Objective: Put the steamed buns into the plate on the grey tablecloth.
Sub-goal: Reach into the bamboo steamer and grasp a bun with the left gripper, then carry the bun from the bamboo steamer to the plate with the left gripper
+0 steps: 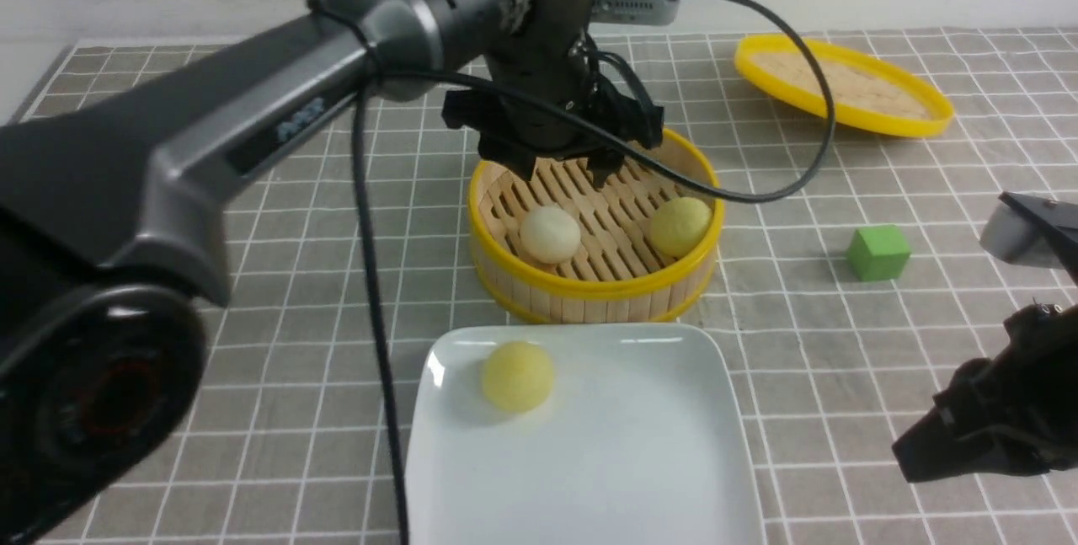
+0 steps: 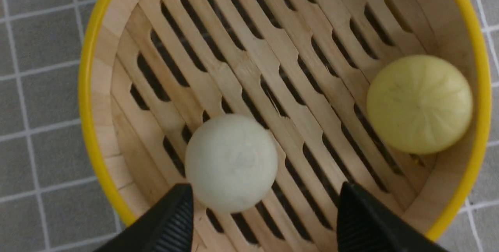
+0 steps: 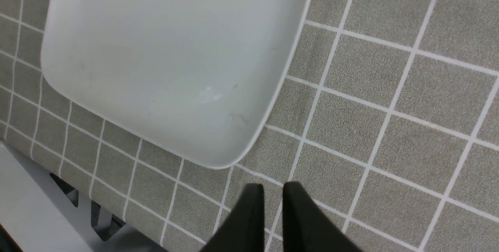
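While the left gripper (image 1: 563, 173) hangs over the steamer basket (image 1: 589, 285) with jaws wide apart and nothing between them, main risk is a bad pick on the off-white bun (image 1: 550, 233). In the left wrist view it sits off-centre, close to one finger and well clear of the other. Close from there and the near finger could shove it, so it rolls across the slats instead of getting clamped

Other risks:
- fingertips go too deep and snag a slot between slats, or tip the basket
- basket yellow bun (image 1: 680, 226) touches the basket wall, doubt a finger fits on that side
- buns look soft, a hard squeeze could dent them
- left arm's cable (image 1: 375, 317) hangs just beside the plate (image 1: 632, 444); on the carry it could sweep over and knock the plate yellow bun (image 1: 517, 376), a round thing on a glossy surface

right gripper (image 3: 271, 193): fingers almost together, thin gap, empty, over the grey tablecloth (image 1: 842, 360) just beside a plate corner, low risk

Count: 3 buns (2 pale yellow, 1 off-white), 1 on the plate, 2 in the basket; 1 plate; 1 basket; 1 lid (image 1: 842, 86) lying well apart; 1 green cube (image 1: 877, 253); 2 grippers. By my read one of three is done
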